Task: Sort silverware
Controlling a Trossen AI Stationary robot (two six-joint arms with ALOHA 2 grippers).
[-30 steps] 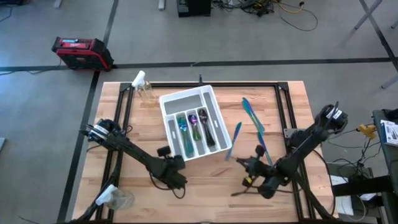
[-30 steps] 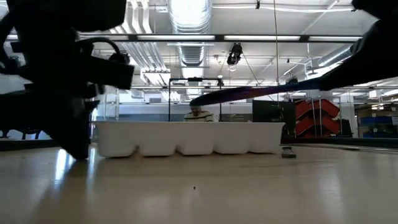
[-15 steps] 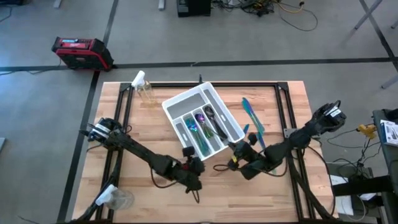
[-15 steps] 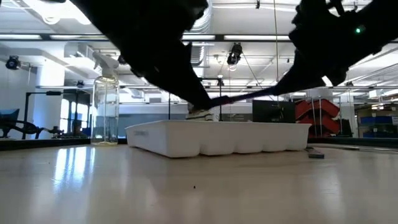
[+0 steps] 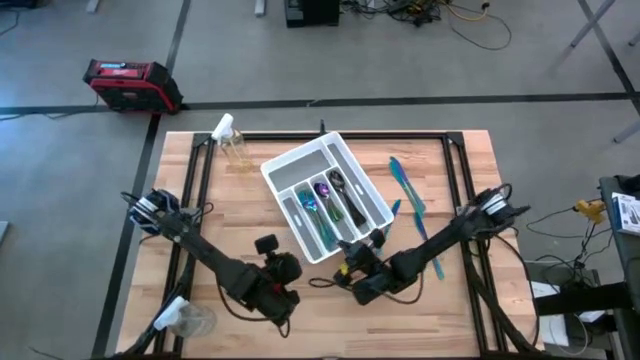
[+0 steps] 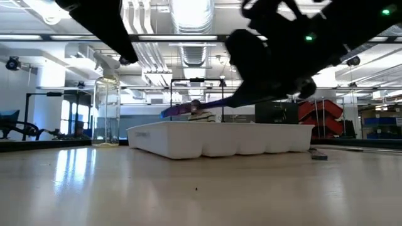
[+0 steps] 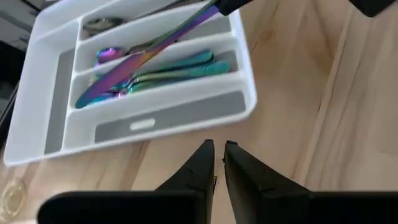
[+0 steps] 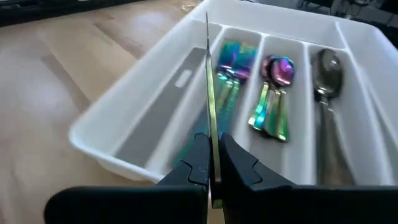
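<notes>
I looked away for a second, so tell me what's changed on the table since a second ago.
The white tray got turned at an angle. The right gripper, shut on a knife, carried it from beside the tray to above its near end. The left gripper reached in toward the tray, then drew back; it is shut and empty. The loose knife still on the table beside the tray shifted a little to the right, and the spray bottle stayed put.

**Your two arms, up close**

Both arms are dark, close to black, built of slim straight links with chunkier joints. The left arm (image 5: 200, 258) carries a pale, silvery patch at its outer end, and thin black cables loop beside it. The right arm (image 5: 440, 240) has a similar light patch at its outer end. In the wrist views, each gripper's fingers (image 7: 200, 163) are matte black wedges tapering to narrow tips. A small green light (image 6: 308, 38) glows on one arm in the low view.
</notes>
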